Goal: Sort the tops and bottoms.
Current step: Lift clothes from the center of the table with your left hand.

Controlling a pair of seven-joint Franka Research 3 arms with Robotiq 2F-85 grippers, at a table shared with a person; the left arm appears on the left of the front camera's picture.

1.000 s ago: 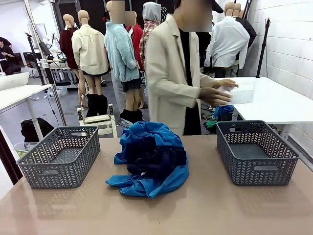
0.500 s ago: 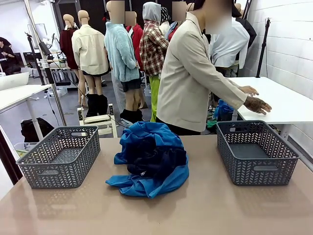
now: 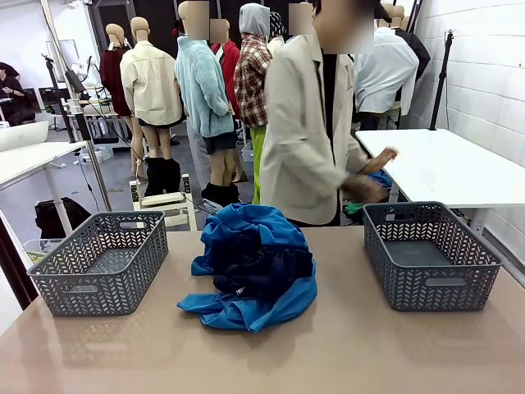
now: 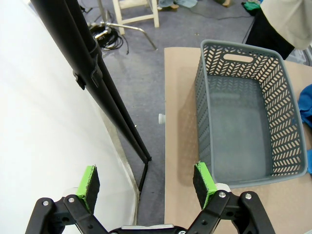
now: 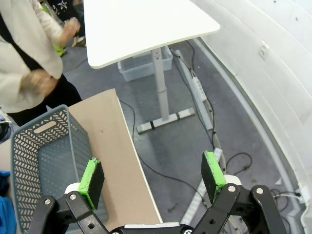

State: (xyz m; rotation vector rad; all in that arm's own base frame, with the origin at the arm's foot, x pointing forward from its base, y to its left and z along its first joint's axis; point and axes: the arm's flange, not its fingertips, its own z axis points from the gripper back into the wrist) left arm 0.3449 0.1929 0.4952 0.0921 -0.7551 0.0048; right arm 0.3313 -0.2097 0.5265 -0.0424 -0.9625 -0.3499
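One heap of tangled tops [image 3: 246,226] and bottoms [image 3: 262,267] on counter [image 3: 369,353], between left basket [image 3: 82,289] and right basket [image 3: 443,283]. Left end effector [image 4: 146,183] and right end effector [image 5: 152,175] both released, empty.

Grey baskets: two, the left basket [image 3: 98,261] at centre left of the frame and the right basket [image 3: 431,254] at centre right. Blue tops [image 3: 246,223] and navy bottoms [image 3: 264,267]: one tangled heap at centre, individual counts indeterminable. Upper centre: one person [image 3: 308,139].

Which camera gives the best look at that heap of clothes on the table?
The front view: the whole heap shows, blue tops wrapped around dark bottoms. The left wrist view catches a blue scrap at its right edge; the right wrist view, one at its bottom-left corner.
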